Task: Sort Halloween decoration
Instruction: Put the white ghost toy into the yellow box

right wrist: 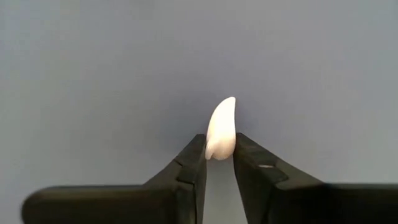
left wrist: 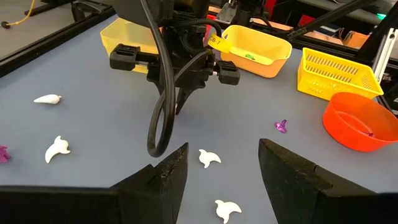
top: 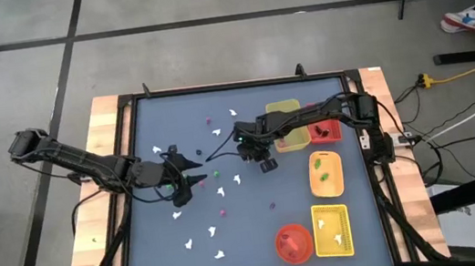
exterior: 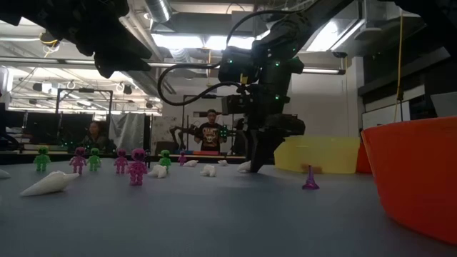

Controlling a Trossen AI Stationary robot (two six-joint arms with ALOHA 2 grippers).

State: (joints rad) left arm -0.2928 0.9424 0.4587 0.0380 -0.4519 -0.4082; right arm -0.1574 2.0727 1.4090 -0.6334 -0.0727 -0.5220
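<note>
A small white tapered plastic piece with a pointed tip [right wrist: 221, 127], one of the Halloween decorations, sits pinched between the two dark fingers of the right tool [right wrist: 219, 163], its base touching both fingers and its tip pointing away over the blue-grey worktop [right wrist: 93, 62]. From above, the right tool [top: 250, 150] reaches down near the middle of the worktop, just beside the pale yellow rectangular tray [top: 284, 113], on that tray's side toward the left arm. The left tool [top: 189, 172] hangs well apart from that tray, farther toward the left arm, its fingers standing wide with nothing between them. More white ghost-like pieces [top: 188, 245], with pink [top: 221, 213] and green bits [top: 216, 172], lie scattered over the worktop on the same side of the pale yellow tray as the two tools. Beyond that tray along the worktop's edge stand an orange tray [top: 325, 171], a yellow mesh basket [top: 332, 231] and a round red-orange bowl [top: 294, 244]; a red tray [top: 325, 131] touches the pale yellow one.
</note>
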